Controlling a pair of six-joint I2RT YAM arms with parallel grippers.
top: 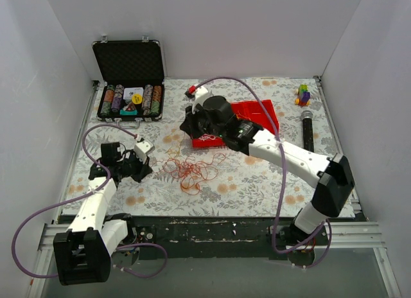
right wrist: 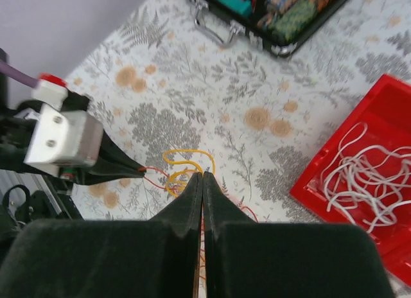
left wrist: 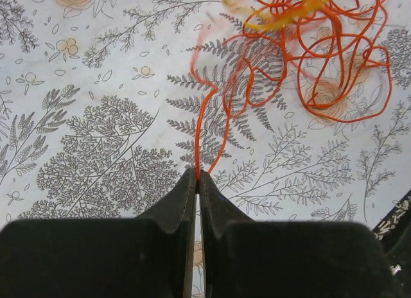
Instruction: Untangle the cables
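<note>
Teasing the yellow cable from the tangle (top: 192,166)
Left claw (left wrist: 197,174) pinches the red cable; right claw (right wrist: 202,176), pressed together, holds the yellow cable. Next it probably needs to pull the yellow cable (right wrist: 186,151) free.

Matt floral-printed tablecloth (top: 257,182), glossy red plastic tray (top: 264,112), smooth thin cables (top: 192,168), matt black plastic left claw (left wrist: 197,175)

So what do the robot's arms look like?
Two arms: white tube-shaped links with chunky black joints. A thick purple cable loops from the left arm, another hangs along the right arm. The left gripper and right gripper each have two black wedge-shaped fingers. Each wrist carries a white block with a red tab.
</note>
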